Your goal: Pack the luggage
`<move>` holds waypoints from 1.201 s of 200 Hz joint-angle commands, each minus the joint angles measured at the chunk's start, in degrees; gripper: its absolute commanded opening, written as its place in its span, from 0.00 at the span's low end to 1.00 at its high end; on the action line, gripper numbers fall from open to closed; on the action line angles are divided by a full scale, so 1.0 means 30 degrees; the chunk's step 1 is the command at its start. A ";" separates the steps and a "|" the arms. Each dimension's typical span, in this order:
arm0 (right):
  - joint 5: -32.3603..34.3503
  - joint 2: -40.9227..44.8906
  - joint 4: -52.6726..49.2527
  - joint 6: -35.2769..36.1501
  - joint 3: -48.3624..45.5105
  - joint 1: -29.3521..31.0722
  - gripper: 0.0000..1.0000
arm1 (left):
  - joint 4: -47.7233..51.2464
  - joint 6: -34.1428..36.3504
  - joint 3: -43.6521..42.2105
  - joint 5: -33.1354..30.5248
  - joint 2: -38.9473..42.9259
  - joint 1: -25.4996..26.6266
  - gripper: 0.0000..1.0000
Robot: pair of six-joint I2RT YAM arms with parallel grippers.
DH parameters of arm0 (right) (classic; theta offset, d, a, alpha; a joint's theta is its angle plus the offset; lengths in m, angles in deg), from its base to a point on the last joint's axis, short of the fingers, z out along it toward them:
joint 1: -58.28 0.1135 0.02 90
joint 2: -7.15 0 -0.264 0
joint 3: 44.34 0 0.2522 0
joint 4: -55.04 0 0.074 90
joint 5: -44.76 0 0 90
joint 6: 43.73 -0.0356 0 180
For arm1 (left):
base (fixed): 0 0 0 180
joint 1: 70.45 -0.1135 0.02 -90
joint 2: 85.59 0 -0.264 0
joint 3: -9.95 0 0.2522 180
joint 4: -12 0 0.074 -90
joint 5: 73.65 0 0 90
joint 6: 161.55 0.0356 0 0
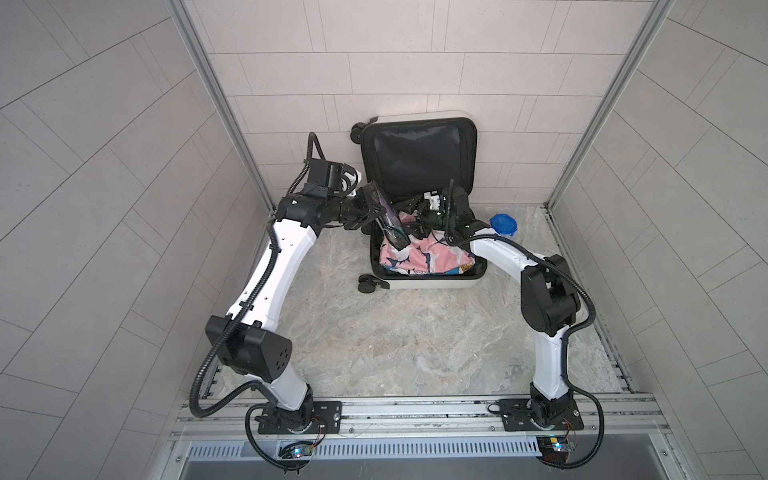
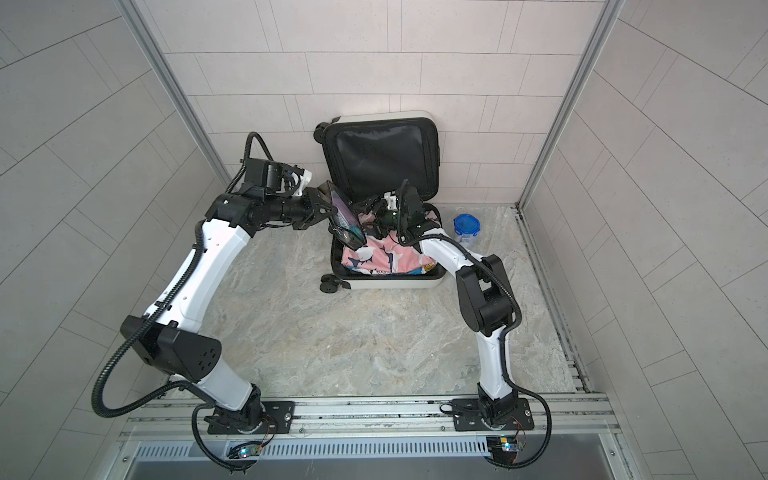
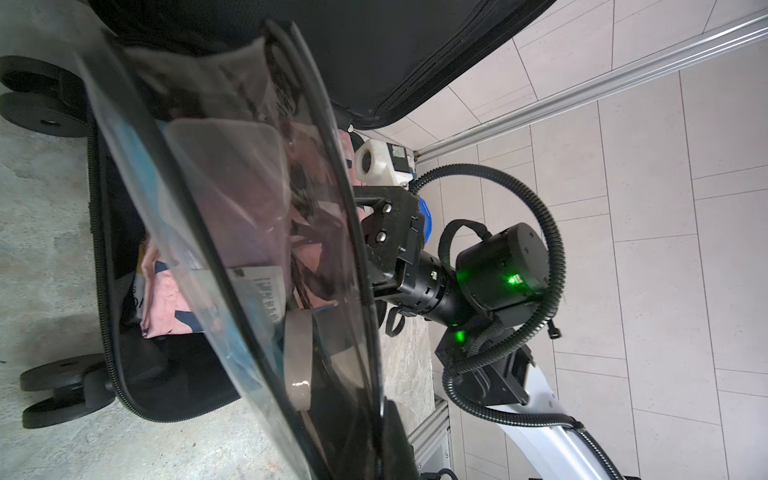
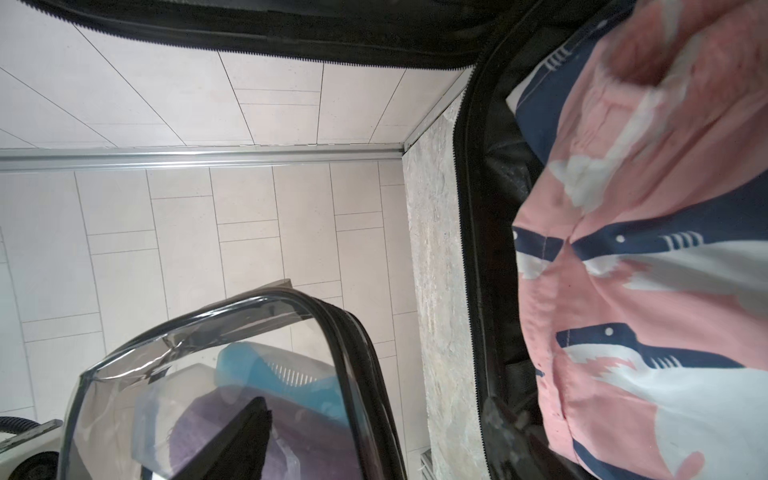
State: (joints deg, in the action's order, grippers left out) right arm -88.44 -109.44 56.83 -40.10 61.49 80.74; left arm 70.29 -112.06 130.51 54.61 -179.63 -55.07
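- Small white hard-shell luggage (image 1: 432, 286) lying open on the marbled surface (image 1: 395, 340), pushed up to the back wall, black wheels on its left side
- Lid standing up against the tiles, black fabric lining facing out
- Bottom half filled with a pink shark-print cloth (image 1: 428, 257)
- Left arm reaching in from the left, left gripper (image 1: 371, 212) clamped tight on a clear black-trimmed pouch (image 1: 391, 224), held tilted over the case's left rim
- Right arm bent in over the right rim, right gripper (image 1: 409, 216) low over the cloth, jaws spread wide, pouch's trimmed edge between the fingers (image 4: 249, 432)
- Blue-lidded tub (image 1: 503, 226) just beside the case, on the right
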 commanded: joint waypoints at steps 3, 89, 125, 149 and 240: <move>0.0161 0.1074 0.4919 -0.3236 -0.1036 -0.0275 0.76 | -0.1327 -0.0141 0.0431 0.0049 -0.0085 0.0161 0.00; 0.0220 0.3155 0.5993 -0.4163 -0.3142 -0.1003 0.67 | -0.3168 -0.0255 -0.1199 0.0510 -0.1289 0.0248 0.00; 0.0096 0.3805 0.4916 -0.3287 -0.3583 -0.1497 0.66 | -0.4120 -0.0236 -0.1204 0.0911 -0.2599 0.0592 0.00; -0.0175 0.4113 0.3530 -0.2329 -0.3729 -0.2009 0.68 | -0.4582 -0.0250 -0.0387 0.1238 -0.3787 0.1254 0.00; -0.0447 0.4666 -0.5637 0.4431 -0.1990 -0.3005 0.70 | -0.5322 0.1238 -0.3658 -0.0453 -0.5491 0.1229 0.00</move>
State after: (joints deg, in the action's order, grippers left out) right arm -89.38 -97.84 52.00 -36.56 51.76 71.45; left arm 52.13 -113.04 123.67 58.28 -195.92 -48.82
